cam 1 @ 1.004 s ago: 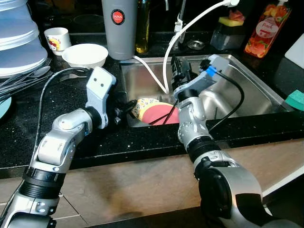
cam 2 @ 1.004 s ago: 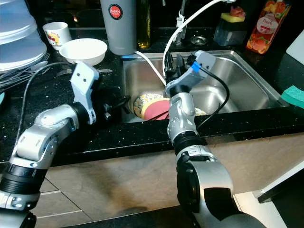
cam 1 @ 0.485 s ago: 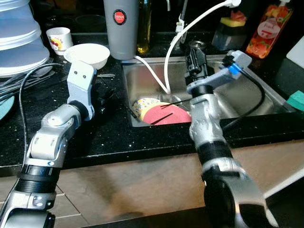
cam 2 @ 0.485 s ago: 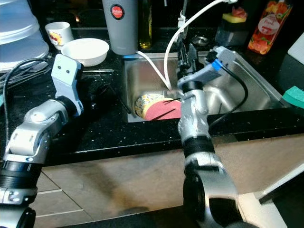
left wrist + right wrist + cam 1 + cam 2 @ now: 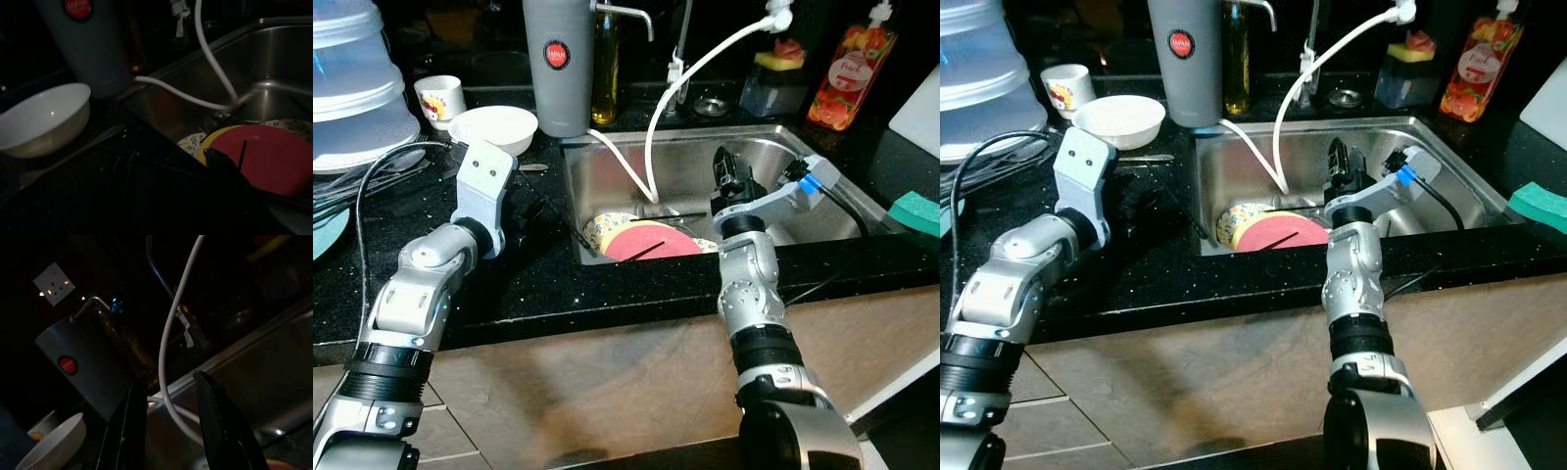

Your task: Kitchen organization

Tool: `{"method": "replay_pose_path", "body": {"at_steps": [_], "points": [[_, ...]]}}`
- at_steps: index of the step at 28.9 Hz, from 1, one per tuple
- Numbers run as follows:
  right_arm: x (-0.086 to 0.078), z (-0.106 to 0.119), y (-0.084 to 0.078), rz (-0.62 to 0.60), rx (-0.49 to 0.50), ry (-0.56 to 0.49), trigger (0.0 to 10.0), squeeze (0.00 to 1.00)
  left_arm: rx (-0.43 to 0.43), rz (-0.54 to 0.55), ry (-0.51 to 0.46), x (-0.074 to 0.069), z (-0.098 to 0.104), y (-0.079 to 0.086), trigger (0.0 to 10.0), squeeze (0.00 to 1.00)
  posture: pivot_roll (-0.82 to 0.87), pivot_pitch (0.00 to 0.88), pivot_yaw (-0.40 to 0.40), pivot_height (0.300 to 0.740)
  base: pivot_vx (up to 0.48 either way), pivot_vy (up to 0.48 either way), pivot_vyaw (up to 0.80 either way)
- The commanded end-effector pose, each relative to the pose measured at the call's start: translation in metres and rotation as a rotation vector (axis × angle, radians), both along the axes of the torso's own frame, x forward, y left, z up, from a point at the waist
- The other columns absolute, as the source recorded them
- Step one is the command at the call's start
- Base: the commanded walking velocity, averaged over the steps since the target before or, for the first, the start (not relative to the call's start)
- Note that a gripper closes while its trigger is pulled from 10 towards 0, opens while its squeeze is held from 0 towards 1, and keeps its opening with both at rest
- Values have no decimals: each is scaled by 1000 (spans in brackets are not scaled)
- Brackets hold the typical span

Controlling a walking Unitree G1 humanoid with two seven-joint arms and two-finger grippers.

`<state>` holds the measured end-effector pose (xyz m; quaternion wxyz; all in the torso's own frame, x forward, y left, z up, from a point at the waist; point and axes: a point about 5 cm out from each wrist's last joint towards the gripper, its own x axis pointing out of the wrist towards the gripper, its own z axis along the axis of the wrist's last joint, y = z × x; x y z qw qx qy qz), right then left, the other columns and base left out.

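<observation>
Right of centre, the right gripper (image 5: 168,426) hovers above the sink (image 5: 822,211), fingers spread and empty, seemingly poised to collect the red plate (image 5: 651,241) stacked there. Further left, the left gripper (image 5: 540,210) hovers over the counter (image 5: 509,284); whether it is spread or clenched I cannot tell.

**Both my arms at the sink edge**

My right gripper (image 5: 1339,162) hangs over the steel sink (image 5: 1440,157), its black fingers pointing up and away from me, with a narrow gap between them. Just beside it in the basin lies a red plate (image 5: 1281,233) stacked on a yellow plate (image 5: 1252,217) and a flowered one (image 5: 1230,221). A white hose (image 5: 1312,70) loops down into the sink in front of my fingers. My left gripper (image 5: 1151,204) rests low over the black counter (image 5: 1136,279), near the sink's left rim; I cannot make out its fingers against the dark stone. Behind it stand a white bowl (image 5: 1119,119), a small cup (image 5: 1068,88) and a grey jug (image 5: 1185,61). A green sponge (image 5: 1540,204) lies at the far right.
</observation>
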<state>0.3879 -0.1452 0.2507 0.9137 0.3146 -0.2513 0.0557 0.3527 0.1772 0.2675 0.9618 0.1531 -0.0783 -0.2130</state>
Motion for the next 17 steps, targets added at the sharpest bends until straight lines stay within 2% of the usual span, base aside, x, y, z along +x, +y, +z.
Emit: {"method": "replay_pose_path", "body": {"at_steps": [1, 7, 12, 17], "points": [[-1, 0, 0, 1, 13, 4, 10000, 0, 24, -10, 5, 1, -3, -2, 10000, 0, 87, 42, 13, 740, 0, 0, 0], [-3, -3, 7, 45, 3, 30, 10000, 0, 34, -3, 22, 0, -9, -1, 10000, 0, 80, 50, 1, 740, 0, 0, 0], [-4, -2, 10, 62, -2, 39, 10000, 0, 9, 30, 41, 0, -12, 2, 10000, 0, 75, 55, -6, 740, 0, 0, 0], [-4, 1, 13, 91, -38, 40, 10000, 0, -39, 103, 146, 2, -26, 9, 10000, 0, 71, 64, -18, 740, 0, 0, 0]]}}
